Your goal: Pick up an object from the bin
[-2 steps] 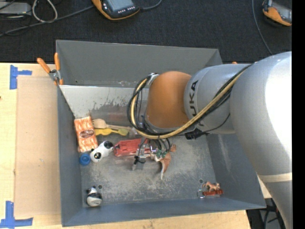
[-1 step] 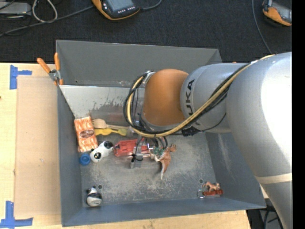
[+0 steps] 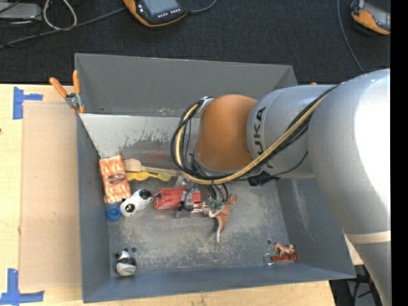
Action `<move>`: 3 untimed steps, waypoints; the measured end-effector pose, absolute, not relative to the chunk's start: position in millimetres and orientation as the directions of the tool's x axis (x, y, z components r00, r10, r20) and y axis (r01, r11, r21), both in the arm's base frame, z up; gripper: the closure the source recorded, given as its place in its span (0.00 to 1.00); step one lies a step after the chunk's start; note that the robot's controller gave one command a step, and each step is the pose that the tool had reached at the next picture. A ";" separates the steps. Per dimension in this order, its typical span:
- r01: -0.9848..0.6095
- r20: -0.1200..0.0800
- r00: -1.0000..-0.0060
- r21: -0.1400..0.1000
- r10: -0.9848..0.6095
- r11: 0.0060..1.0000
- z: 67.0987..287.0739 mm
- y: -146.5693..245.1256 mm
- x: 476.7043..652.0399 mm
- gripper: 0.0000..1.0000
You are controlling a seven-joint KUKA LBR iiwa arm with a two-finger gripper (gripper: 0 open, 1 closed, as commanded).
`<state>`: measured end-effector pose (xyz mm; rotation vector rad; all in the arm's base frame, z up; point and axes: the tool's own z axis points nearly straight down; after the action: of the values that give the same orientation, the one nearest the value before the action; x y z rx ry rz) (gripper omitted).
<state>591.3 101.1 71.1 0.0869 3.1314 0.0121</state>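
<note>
The bin (image 3: 178, 88) is viewed from above and slightly to one side, at close range, with the arm (image 3: 344, 158) seen reaching in from the right.

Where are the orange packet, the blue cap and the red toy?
orange packet (image 3: 113, 177): camera view, middle of its striped face.
blue cap (image 3: 113, 214): camera view, its top.
red toy (image 3: 167, 199): camera view, its left half.

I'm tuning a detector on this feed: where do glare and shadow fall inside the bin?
In the camera view, a pale sheen lies on the bin at its left rear wall; the arm's orange cover shadows the floor beneath, around the red toy; the front floor is evenly lit.
</note>
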 end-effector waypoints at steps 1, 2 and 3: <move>0.056 -0.009 -0.998 0.008 0.056 0.998 71.1 101.1 591.4 1.00; 0.057 0.005 -0.998 0.005 0.057 0.998 104.9 100.1 587.2 1.00; 0.057 0.003 -0.998 0.005 0.057 0.998 144.7 100.0 587.9 1.00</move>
<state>587.9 100.0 144.7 0.0902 3.1434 0.0081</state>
